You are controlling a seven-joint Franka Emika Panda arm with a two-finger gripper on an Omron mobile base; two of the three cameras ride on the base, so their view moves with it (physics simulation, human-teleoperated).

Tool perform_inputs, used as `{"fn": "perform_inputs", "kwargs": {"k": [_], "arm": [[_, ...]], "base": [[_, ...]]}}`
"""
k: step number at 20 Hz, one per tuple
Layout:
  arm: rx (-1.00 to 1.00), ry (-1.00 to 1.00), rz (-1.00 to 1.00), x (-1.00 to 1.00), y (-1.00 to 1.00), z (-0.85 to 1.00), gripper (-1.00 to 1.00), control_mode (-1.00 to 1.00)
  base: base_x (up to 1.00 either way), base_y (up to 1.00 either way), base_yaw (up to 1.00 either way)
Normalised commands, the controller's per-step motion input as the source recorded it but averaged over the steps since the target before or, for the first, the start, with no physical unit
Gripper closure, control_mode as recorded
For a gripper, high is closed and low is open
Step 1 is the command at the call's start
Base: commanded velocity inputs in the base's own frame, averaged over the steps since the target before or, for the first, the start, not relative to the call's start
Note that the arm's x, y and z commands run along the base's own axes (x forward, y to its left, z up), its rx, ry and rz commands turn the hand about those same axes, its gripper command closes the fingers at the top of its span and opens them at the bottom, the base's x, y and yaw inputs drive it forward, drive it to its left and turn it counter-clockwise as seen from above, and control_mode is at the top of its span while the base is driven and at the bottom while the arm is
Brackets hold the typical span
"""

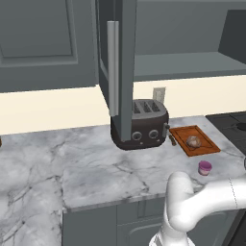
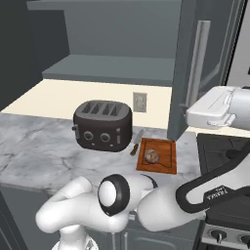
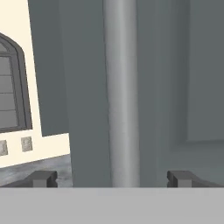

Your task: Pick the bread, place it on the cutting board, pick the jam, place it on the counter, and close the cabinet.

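- Grey-white marble bench (image 1: pixel 96 168) runs beneath the wall units, carrying everything the task concerns.
- Wall cabinet (image 2: pixel 122 34) stands with its shelf exposed; its two doors jut edge-on toward the room, so closing looks like the one step left.
- Toaster (image 2: pixel 102 126) sits below that cabinet, untouched and no part of the task.
- Cutting board (image 1: pixel 194 140) lies right of the toaster, with the bread (image 1: pixel 193 141) resting on it, apparently delivered.
- Jam (image 1: pixel 205 167) stands on the bench just in front of the board, clear of it.
- Hand (image 3: pixel 113 179) faces one door's pale bar handle (image 3: pixel 122 92), fingers spread wide either side, holding nothing, presumably lined up to push.
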Motion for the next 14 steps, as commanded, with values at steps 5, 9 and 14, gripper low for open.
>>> {"fn": "perform_inputs", "kwargs": {"k": [5, 9, 14], "arm": [[0.00, 0.00, 0.00, 0.03, 0.44, 0.00, -1.00, -1.00], [0.00, -0.02, -0.01, 0.01, 0.38, 0.00, -1.00, -1.00], [0.00, -0.03, -0.06, 0.00, 0.37, 0.00, -1.00, -1.00]], "base": [[0.00, 0.00, 0.00], [0.00, 0.00, 0.00], [0.00, 0.00, 0.00]]}}
